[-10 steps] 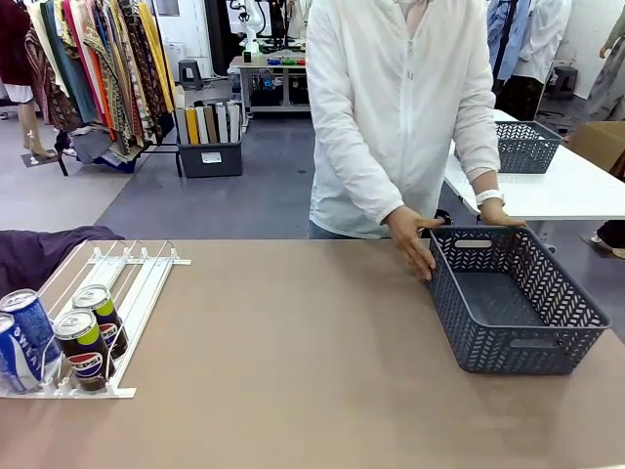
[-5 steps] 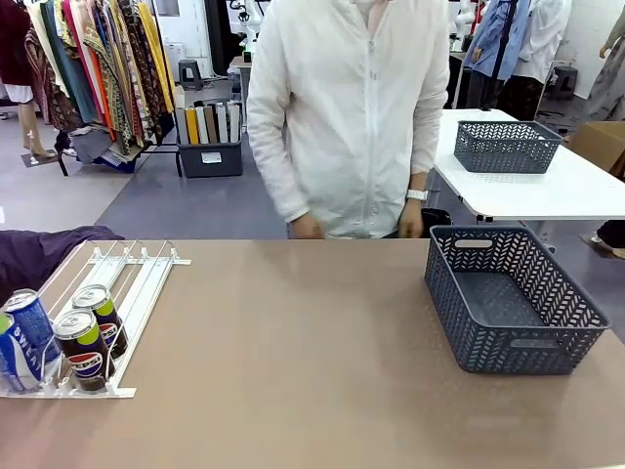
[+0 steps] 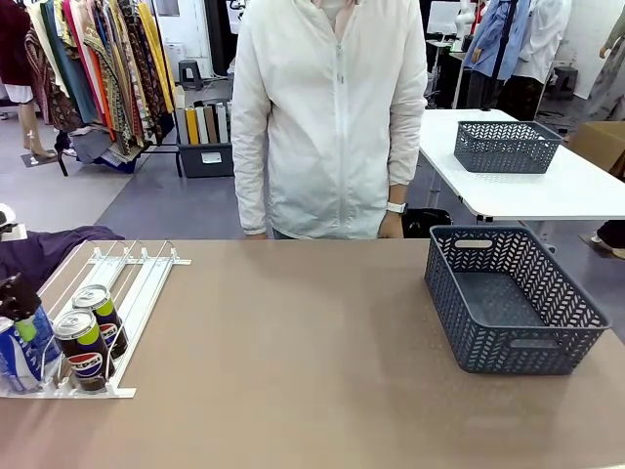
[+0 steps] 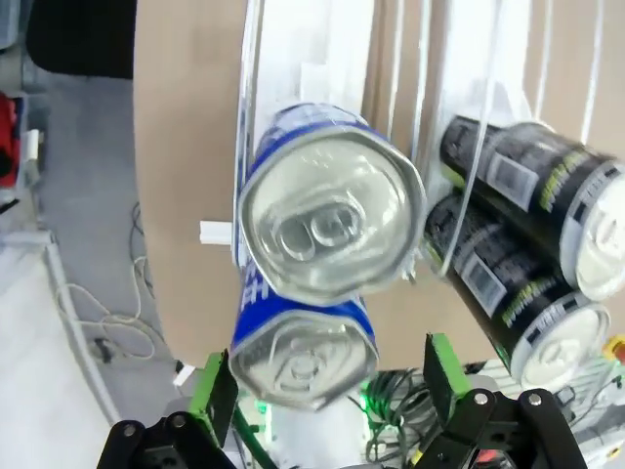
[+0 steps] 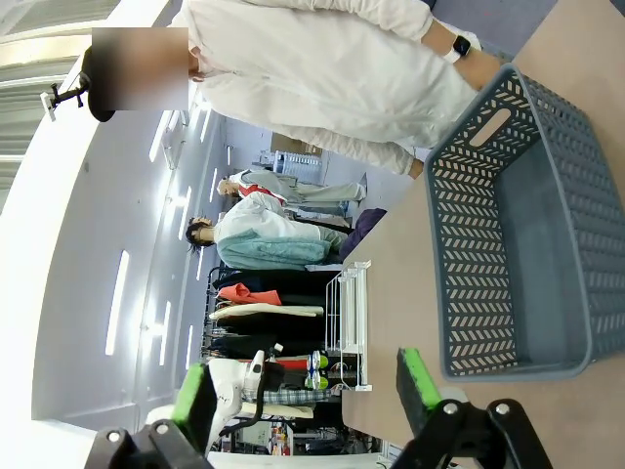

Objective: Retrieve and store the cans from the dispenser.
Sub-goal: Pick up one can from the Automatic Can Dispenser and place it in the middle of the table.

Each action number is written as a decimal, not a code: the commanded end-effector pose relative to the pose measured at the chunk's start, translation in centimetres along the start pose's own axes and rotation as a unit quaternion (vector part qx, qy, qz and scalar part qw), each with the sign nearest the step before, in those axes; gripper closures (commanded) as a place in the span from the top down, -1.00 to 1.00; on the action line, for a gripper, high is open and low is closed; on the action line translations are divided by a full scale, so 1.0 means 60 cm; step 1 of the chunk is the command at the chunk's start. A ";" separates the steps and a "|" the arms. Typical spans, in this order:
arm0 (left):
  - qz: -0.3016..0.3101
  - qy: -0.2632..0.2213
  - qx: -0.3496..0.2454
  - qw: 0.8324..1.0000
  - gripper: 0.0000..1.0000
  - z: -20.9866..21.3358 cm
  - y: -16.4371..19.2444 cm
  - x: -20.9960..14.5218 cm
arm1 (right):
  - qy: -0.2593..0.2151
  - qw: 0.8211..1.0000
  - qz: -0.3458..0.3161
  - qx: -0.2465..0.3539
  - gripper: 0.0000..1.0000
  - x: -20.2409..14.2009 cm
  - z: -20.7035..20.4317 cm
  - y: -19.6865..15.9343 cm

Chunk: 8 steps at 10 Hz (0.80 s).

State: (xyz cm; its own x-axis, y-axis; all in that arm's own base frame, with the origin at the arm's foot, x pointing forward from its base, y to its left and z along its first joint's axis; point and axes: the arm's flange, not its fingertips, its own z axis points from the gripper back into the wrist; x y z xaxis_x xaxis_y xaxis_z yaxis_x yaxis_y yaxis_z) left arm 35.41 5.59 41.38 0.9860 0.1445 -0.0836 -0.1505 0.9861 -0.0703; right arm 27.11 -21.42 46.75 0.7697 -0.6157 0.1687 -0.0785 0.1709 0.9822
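Left tool (image 4: 327,383) gapes empty over a blue can (image 4: 332,210) in the rack (image 3: 146,274), lined up to grab; right tool (image 5: 305,386) open, empty

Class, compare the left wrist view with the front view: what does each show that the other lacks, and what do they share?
Left wrist view: silver tops and pull tabs seen end-on, with the open left end effector and its green pads flanking the nearer one. Front view: the grey basket and the person at the far side. Shared: blue cans and black Pepsi cans in the white dispenser.
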 end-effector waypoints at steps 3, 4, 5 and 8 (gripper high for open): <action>0.033 0.000 0.009 0.999 1.00 -0.028 0.009 0.018 | -0.006 1.000 0.007 0.011 1.00 0.004 -0.002 0.006; 0.035 -0.003 0.007 0.999 1.00 -0.028 0.014 0.016 | -0.006 1.000 0.007 0.011 1.00 0.004 -0.002 0.006; 0.034 -0.001 0.009 0.999 1.00 -0.028 0.015 0.015 | -0.006 1.000 0.007 0.011 1.00 0.004 -0.002 0.006; 0.024 0.006 0.007 1.000 -0.18 -0.028 0.015 0.013 | -0.006 1.000 0.007 0.011 1.00 0.004 -0.002 0.006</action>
State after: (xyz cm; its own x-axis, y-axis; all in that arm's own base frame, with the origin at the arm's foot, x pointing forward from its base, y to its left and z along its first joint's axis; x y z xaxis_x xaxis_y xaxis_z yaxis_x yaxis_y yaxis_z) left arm 36.28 6.28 39.53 0.9762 0.1937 -0.0976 -0.2002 0.9779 -0.0609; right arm 27.11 -21.42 46.75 0.7697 -0.6157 0.1687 -0.0785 0.1708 0.9822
